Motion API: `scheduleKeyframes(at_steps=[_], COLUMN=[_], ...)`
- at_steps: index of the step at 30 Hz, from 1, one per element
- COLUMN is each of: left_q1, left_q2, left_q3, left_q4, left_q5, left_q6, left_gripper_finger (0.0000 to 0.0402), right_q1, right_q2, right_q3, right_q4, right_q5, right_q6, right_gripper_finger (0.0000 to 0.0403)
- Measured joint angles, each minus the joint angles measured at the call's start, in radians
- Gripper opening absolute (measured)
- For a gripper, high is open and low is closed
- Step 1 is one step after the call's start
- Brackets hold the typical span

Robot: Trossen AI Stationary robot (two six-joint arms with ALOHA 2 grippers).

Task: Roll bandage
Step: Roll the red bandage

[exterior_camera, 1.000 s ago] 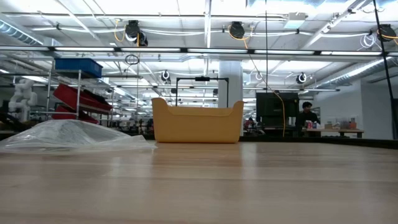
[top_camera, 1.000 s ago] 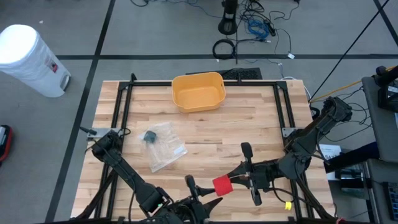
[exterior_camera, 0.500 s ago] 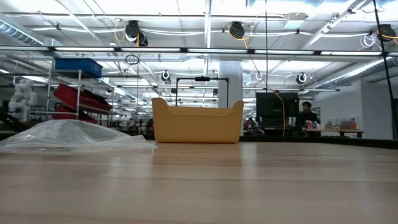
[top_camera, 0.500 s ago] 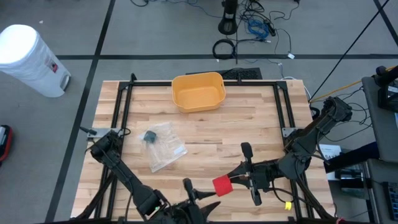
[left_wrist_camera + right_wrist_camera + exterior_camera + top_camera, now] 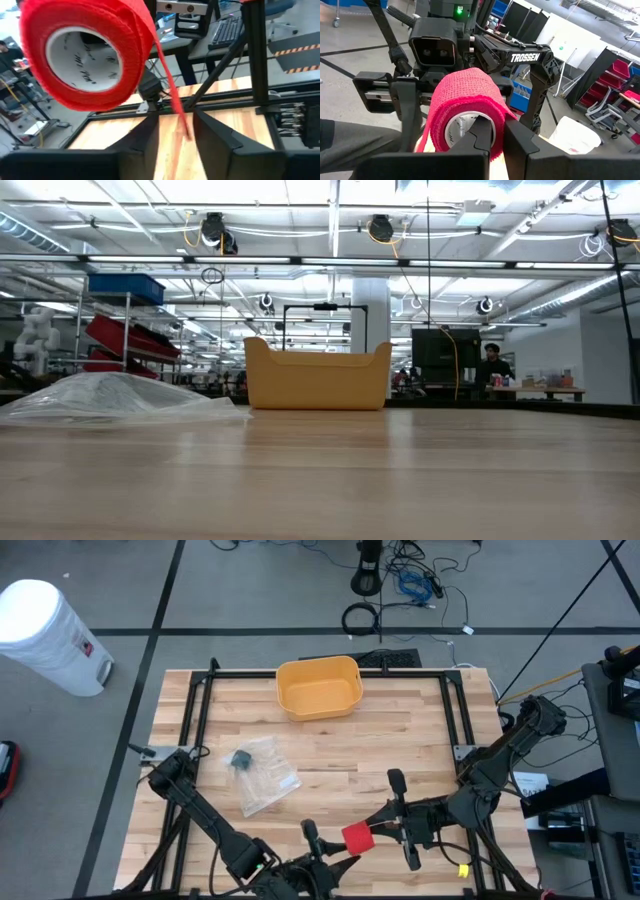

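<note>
Low in the frame's centre, the right claw (image 5: 372, 833) clenched the red bandage roll (image 5: 358, 837) by its rim to steady it above the desk (image 5: 400, 735) — the left claw (image 5: 176, 131) straddled its loose tail (image 5: 172, 95), fingers parted.

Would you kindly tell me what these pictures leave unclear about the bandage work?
- Low view: neither hand nor the red bandage roll appears; both are outside its frame.
- High view: left hand partly cut off by the bottom edge.
- Left wrist view: blur hides whether its fingers pinch the tail.

red bandage (image 5: 357, 837) — yellow bin (image 5: 319, 687), pale wood table (image 5: 400, 745)
</note>
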Motion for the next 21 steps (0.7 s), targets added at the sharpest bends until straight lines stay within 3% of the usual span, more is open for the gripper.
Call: scheduleKeyframes(at_steps=[6, 11, 16, 21], left_q1=[-0.002, -0.002, -0.001, -0.002], left_q2=[0.000, 0.000, 0.000, 0.005], left_q3=[0.000, 0.000, 0.000, 0.000], left_q4=[0.002, -0.009, -0.034, -0.043], left_q5=[-0.020, -0.010, 0.117, 0.133], left_q6=[0.049, 0.050, -0.002, -0.005], left_gripper_finger=[0.0013, 0.0004, 0.0002, 0.0001], right_q1=[0.000, 0.000, 0.000, 0.000], right_q2=[0.000, 0.000, 0.000, 0.000], right_q3=[0.000, 0.000, 0.000, 0.000], right_q4=[0.000, 0.001, 0.002, 0.006], right_q5=[0.000, 0.000, 0.000, 0.025], right_q6=[-0.004, -0.008, -0.012, -0.012], right_gripper_finger=[0.0019, 0.0019, 0.0019, 0.0019])
